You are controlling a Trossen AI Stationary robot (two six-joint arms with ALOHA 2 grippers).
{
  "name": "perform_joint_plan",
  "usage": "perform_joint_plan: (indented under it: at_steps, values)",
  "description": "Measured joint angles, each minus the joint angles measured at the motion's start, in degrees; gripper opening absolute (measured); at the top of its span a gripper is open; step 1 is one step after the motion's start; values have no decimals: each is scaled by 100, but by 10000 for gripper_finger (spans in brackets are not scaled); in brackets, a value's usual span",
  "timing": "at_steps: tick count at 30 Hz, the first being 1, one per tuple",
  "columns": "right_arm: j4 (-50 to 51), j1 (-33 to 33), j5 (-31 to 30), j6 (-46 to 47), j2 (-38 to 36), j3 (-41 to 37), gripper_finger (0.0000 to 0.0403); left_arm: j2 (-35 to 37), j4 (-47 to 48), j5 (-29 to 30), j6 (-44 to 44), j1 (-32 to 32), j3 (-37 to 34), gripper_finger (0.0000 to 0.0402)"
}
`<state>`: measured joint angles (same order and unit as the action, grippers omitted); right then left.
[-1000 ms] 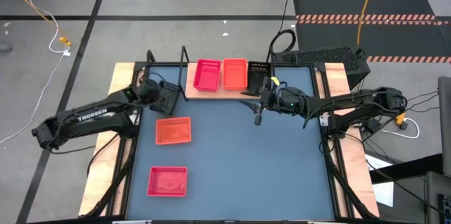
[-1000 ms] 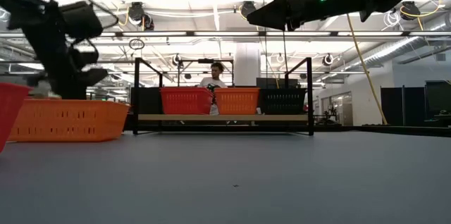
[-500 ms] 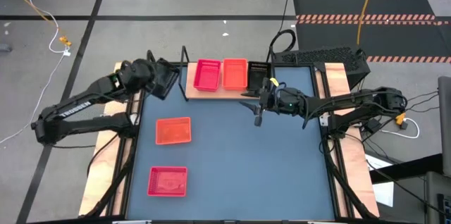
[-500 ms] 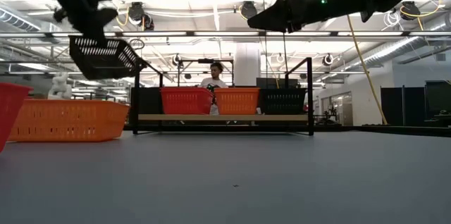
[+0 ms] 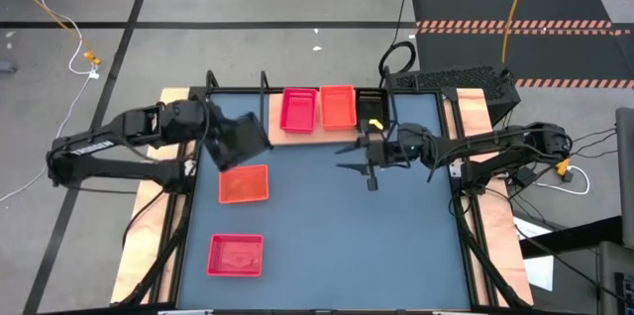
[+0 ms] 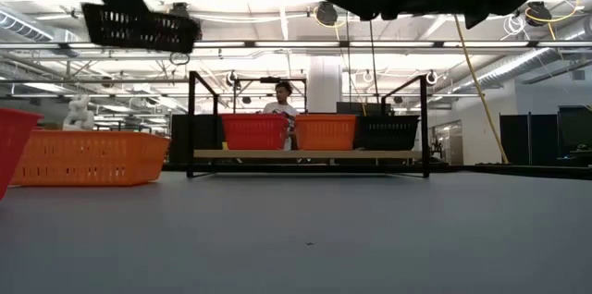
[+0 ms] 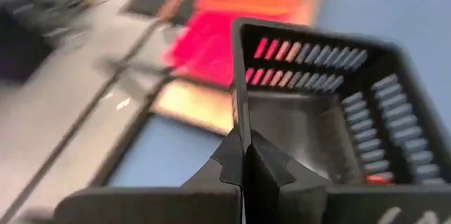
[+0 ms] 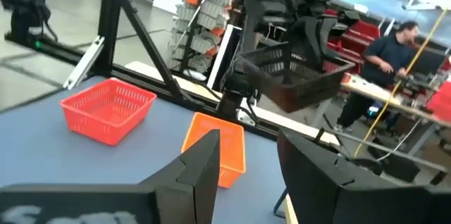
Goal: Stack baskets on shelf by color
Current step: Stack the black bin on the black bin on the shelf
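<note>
My left gripper is shut on a black mesh basket, held high above the table's left part. The wooden shelf in its black wire frame stands at the far edge. On it sit a pinkish-red basket, an orange basket and a black basket. Another orange basket and a pinkish-red one rest on their bottoms on the tabletop. My right gripper hovers open in front of the shelf, touching nothing. My left gripper pinches one side wall of the black basket at its rim, one finger outside and the other finger inside. The basket is lifted clear of the table, open side up and roughly level, reaching away from the fingers.
The blue-grey tabletop is bare on its right half and near the middle. Black frame posts rise at the shelf's ends. Beyond the far edge a person sits in the room.
My left gripper has lifted the black basket from low at the table's left side, swung it toward the far left corner, then back toward the middle and higher. The shelf with its baskets has slid a little toward the table's right. My right gripper has risen slightly.
</note>
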<state>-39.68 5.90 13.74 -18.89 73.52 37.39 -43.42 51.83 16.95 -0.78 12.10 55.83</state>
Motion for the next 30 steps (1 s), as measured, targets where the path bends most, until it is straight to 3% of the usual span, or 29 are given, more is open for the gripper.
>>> perform_joint_plan:
  at_steps: [7,12,15,18,23,30]
  values:
    - [3,-180,-7,-175,0,0,139,-4,85,-142,99,-834,2,7]
    - [45,-444,-65,-664,24,18,139,-168,-661,-1058,-244,-1318,-137,5]
    - [614,-688,-463,-1089,145,314,139,-485,-1341,-1611,-496,-1561,-253,6]
    - [1754,-945,-861,-1588,425,947,139,-989,-1775,-1755,-632,-1720,-280,4]
    - [3122,-1325,-1447,-2942,1042,1956,139,-1945,-2112,-1759,-703,-1781,-281,6]
    - [3412,-1642,-1506,-5428,1618,2271,139,-2927,-2210,-1896,-614,-1770,-282,8]
